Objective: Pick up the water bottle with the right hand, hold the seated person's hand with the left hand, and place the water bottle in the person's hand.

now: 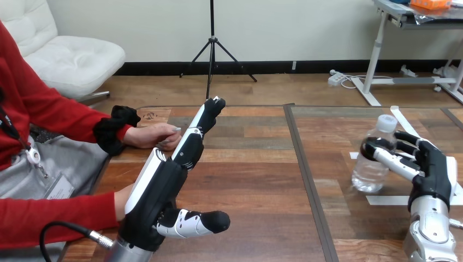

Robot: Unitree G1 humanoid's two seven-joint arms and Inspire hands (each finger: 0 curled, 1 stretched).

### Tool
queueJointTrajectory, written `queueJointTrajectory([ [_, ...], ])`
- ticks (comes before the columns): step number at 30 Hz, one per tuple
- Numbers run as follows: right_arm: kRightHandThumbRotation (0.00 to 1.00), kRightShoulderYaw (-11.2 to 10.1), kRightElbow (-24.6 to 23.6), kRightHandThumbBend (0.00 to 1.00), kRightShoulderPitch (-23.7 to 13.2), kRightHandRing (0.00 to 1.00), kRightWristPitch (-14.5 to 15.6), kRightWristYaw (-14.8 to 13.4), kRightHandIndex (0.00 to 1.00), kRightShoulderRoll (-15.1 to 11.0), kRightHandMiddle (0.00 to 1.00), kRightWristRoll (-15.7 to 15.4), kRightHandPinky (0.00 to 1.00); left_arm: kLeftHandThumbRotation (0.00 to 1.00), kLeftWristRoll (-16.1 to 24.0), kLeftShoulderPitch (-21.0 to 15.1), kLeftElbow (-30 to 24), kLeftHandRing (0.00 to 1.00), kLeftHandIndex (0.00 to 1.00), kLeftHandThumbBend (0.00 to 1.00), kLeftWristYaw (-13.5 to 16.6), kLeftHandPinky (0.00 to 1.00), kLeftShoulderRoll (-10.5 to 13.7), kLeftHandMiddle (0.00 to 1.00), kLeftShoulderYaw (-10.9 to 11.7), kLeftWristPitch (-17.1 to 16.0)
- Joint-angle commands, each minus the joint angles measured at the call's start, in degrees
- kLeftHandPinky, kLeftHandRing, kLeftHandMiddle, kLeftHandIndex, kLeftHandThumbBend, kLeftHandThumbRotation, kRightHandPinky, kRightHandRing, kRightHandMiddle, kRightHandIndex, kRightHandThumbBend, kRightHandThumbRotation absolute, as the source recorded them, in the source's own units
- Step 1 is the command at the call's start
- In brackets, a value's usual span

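Water bottle (373, 173) first: in the head view I see it upright at the right of the frame, clear with a white cap, and its base seems to rest on the wooden table (256, 180), next to strips of white tape (385, 200). My right hand (431, 169) comes up from the lower right corner and is wrapped round the bottle's middle, thumb across the near side and fingers curled round the far side. My left hand (158, 188) rises from the bottom edge at centre-left, held flat with its fingers straight and pointing toward the upper middle of the frame, thumb sticking out to the right. The person's hand (150, 135) lies on the table at the left, right against those straight fingers; nothing of my hand curls round it. The person's other hand (121, 201), lower left, shows partly behind my left palm.
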Motion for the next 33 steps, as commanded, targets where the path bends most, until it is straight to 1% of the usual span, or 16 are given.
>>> queueJointTrajectory([
  [1,0.00,-0.64,-0.48,0.90,-4.58,0.45,-0.64,-0.52,0.52,0.42,0.54,0.61,0.36,0.74,-0.79,-1.81,-2.69,1.00,1.00,1.00,0.13,1.00,-0.21,1.00,0.82,-0.27],
  [5,0.00,-0.48,-0.51,0.89,-4.61,0.44,-0.16,-1.53,0.49,0.29,0.51,0.16,0.36,0.75,-0.09,-1.98,-2.60,1.00,1.00,1.00,0.39,1.00,-0.23,1.00,1.09,-0.68],
  [8,0.00,-1.39,-0.66,0.89,-4.47,0.43,-0.84,-0.08,0.48,0.45,0.50,1.31,0.36,0.76,-0.15,-2.07,-2.65,1.00,1.00,1.00,0.34,1.00,-0.27,1.00,1.06,-0.60],
  [11,0.00,-1.70,-0.77,0.88,-4.43,0.42,-1.04,0.18,0.47,0.54,0.50,1.78,0.35,0.76,0.32,-2.14,-2.73,1.00,1.00,1.00,0.62,1.00,-0.43,1.00,1.25,-0.66],
  [14,0.00,-2.15,-0.97,0.87,-4.33,0.41,-1.50,0.88,0.46,0.73,0.49,2.53,0.35,0.75,-0.27,-2.24,-2.91,1.00,1.00,1.00,0.32,1.00,-0.48,1.00,0.91,-0.12],
  [17,0.00,-2.48,-1.24,0.86,-4.35,0.41,-1.60,1.35,0.45,0.98,0.48,3.32,0.35,0.75,0.02,-2.22,-3.06,1.00,1.00,1.00,0.46,1.00,-0.48,1.00,1.01,-0.13],
  [20,0.00,-2.49,-1.51,0.85,-4.17,0.40,-2.01,2.08,0.45,1.07,0.48,3.54,0.35,0.75,-1.28,-2.39,-2.98,1.00,1.00,1.00,-0.32,1.00,-0.38,1.00,0.40,-0.04],
  [23,0.00,-2.24,-1.82,0.86,-4.03,0.40,-2.53,1.98,0.44,1.27,0.48,3.46,0.34,0.75,-0.05,-2.47,-2.98,1.00,1.00,1.00,0.21,1.00,-0.38,1.00,0.94,-0.18],
  [26,0.00,-2.62,-2.36,0.86,-3.81,0.39,-3.73,3.80,0.44,1.73,0.47,4.24,0.34,0.75,-0.26,-2.80,-2.59,1.00,1.00,1.00,-0.01,1.00,-0.36,1.00,0.86,-0.39],
  [30,0.00,-1.70,-3.08,0.86,-3.56,0.39,-4.77,3.46,0.44,2.21,0.47,3.57,0.34,0.76,0.08,-2.73,-2.75,1.00,1.00,1.00,0.34,1.00,-0.52,1.00,1.10,-0.05],
  [33,0.00,-1.29,-3.68,0.88,-3.42,0.39,-5.64,3.76,0.43,2.69,0.46,3.37,0.34,0.76,-0.03,-2.95,-2.55,1.00,1.00,1.00,0.16,1.00,-0.35,1.00,1.08,-0.03],
])
